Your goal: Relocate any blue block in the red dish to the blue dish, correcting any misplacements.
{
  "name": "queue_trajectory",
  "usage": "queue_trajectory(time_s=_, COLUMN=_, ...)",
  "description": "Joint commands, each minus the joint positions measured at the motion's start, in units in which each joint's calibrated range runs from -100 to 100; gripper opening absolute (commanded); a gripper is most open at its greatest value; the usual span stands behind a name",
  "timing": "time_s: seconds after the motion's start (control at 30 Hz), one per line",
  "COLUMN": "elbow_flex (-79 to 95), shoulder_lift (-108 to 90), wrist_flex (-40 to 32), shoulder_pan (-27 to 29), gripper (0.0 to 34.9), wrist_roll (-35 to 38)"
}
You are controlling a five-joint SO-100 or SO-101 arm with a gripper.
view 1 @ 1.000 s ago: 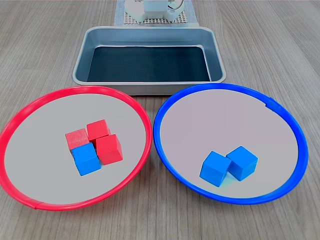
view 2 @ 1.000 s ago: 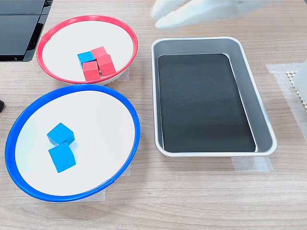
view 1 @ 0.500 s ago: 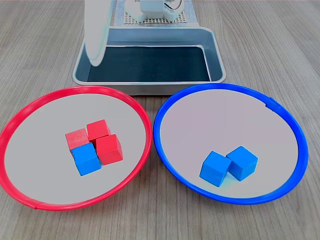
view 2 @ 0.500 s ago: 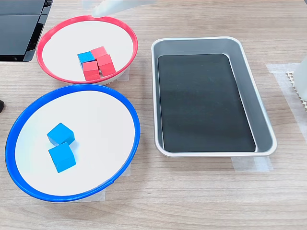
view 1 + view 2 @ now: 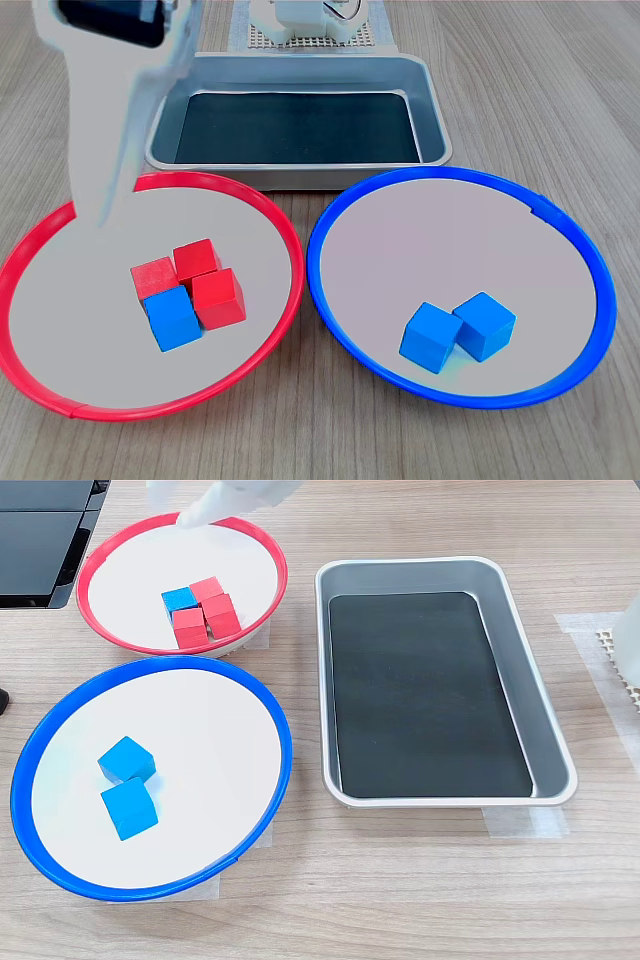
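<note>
Hovering tool over red dish; no legible writing.

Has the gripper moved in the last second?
Yes. In the first exterior view the gripper has come in from the top edge and down past the metal tray, its tip now over the red dish.

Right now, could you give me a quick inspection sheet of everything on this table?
Surface: wood-grain table, taped patches under the tray in the second exterior view.
Job's things: red dish holds one blue block touching three red cubes; blue dish holds two blue cubes.
Clutter: metal tray, dark liner, nothing in it.
Grippers: white gripper above the red dish's far edge; whether the jaws are open cannot be told.
Cables: a thin dark one at the robot's base, at the first exterior view's top edge.
Surroundings: dark object at the second exterior view's left.
</note>
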Motion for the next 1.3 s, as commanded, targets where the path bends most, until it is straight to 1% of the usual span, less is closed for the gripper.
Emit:
queue_trajectory(time_s=0.0, elbow_flex=-5.6, shoulder_lift=2.2, wrist_flex=-0.5, shoulder_pan=0.5, gripper=4.9, wrist_roll=0.0)
queue_trajectory(time_s=0.33, elbow_flex=-12.7, shoulder_lift=10.5, wrist_flex=-1.3, shoulder_pan=2.8, gripper=6.3, wrist_roll=0.5)
queue_trajectory(time_s=0.67, elbow_flex=-10.1, shoulder_lift=12.0, wrist_flex=-1.7, shoulder_pan=3.8, gripper=8.5, wrist_roll=1.4)
queue_trajectory(time_s=0.97, elbow_flex=-9.4, shoulder_lift=13.3, wrist_flex=-2.7, shoulder_pan=3.5, gripper=9.5, wrist_roll=1.7)
queue_trajectory(time_s=1.27, elbow_flex=-9.2, shoulder_lift=14.6, wrist_flex=-3.2, shoulder_pan=2.2, gripper=9.4, wrist_roll=2.0)
